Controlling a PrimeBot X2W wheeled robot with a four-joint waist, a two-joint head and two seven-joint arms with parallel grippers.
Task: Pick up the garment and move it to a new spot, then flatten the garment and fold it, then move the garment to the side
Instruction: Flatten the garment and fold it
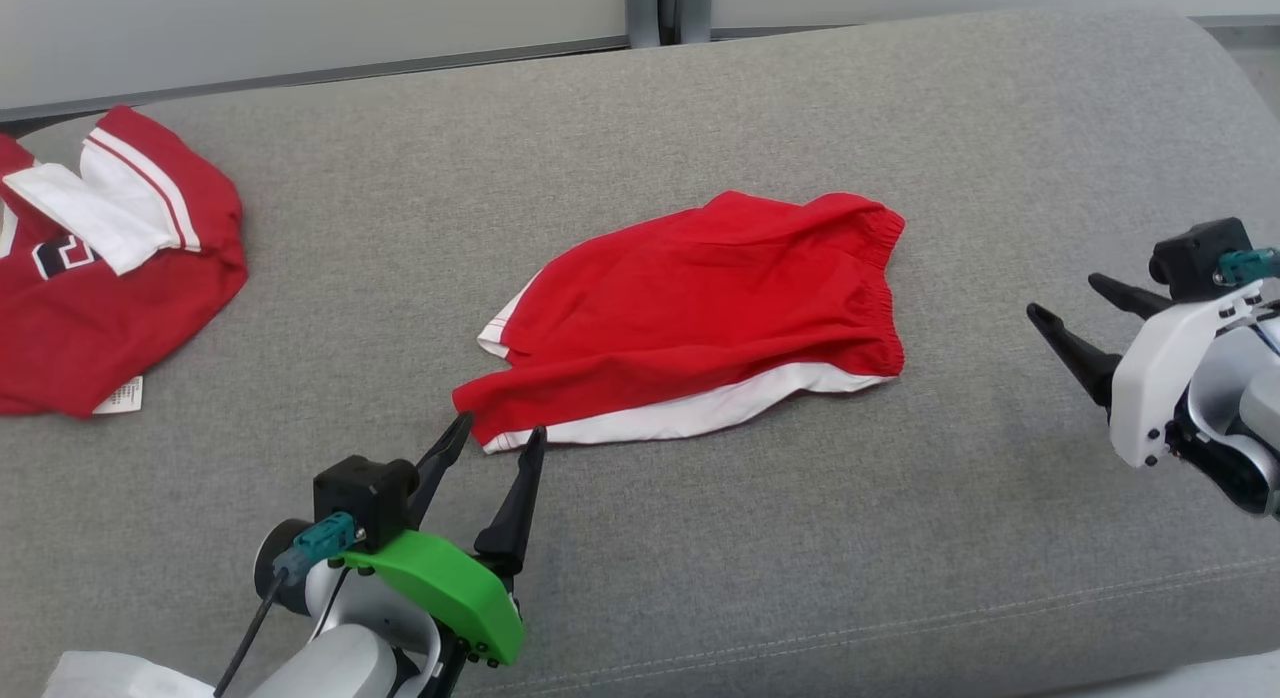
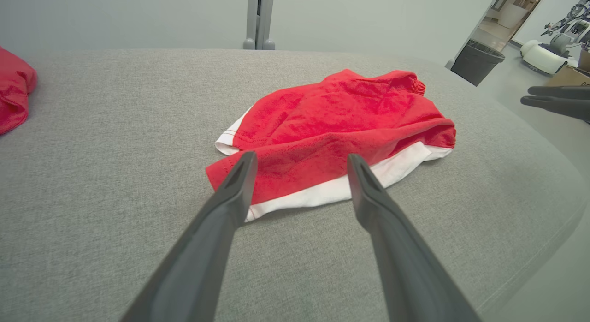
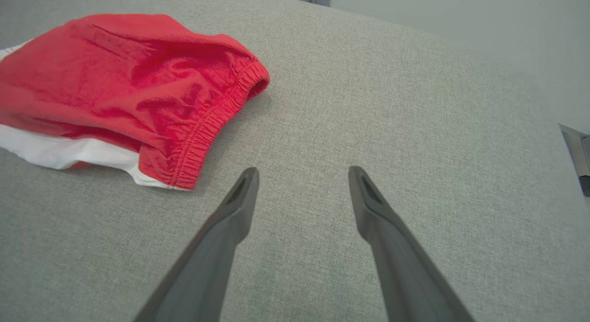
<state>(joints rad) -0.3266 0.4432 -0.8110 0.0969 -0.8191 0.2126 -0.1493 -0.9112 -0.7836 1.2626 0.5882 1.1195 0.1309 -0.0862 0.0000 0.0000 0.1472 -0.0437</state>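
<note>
In the head view we see the red fabric shorts (image 1: pixel 700 308), with a white side stripe and a gathered elastic waistband (image 1: pixel 885 278), lying near the middle of the grey woven upholstered surface (image 1: pixel 760 578). The leg hems point to the robot's left and the waistband to its right. The left gripper (image 1: pixel 500 433) has its two dark fingers spread, one on each side of the near-left hem corner, and clamps nothing. The right gripper (image 1: pixel 1061 296) hangs well apart from the waistband, off to its right, fingers spread and empty. A crumpled red-and-white jersey (image 1: pixel 110 278) lies far to the left (not our concern, we judge).

In the left wrist view, the left gripper (image 2: pixel 302 157) straddles the near hem, and the red edge and white stripe lie between and just beyond its tips. The tips do not touch the cloth.

In the right wrist view, the right gripper (image 3: pixel 302 172) points its open fingers at bare upholstery. The waistband lies up and to the left of them, near but apart.

We judge the step in hand to be taking hold of the shorts. To do it well, we would bring the left tips low, so that they close on every layer at the corner. We would also bring the right gripper to the waistband before lifting, so the cloth rises evenly instead of bunching.
</note>
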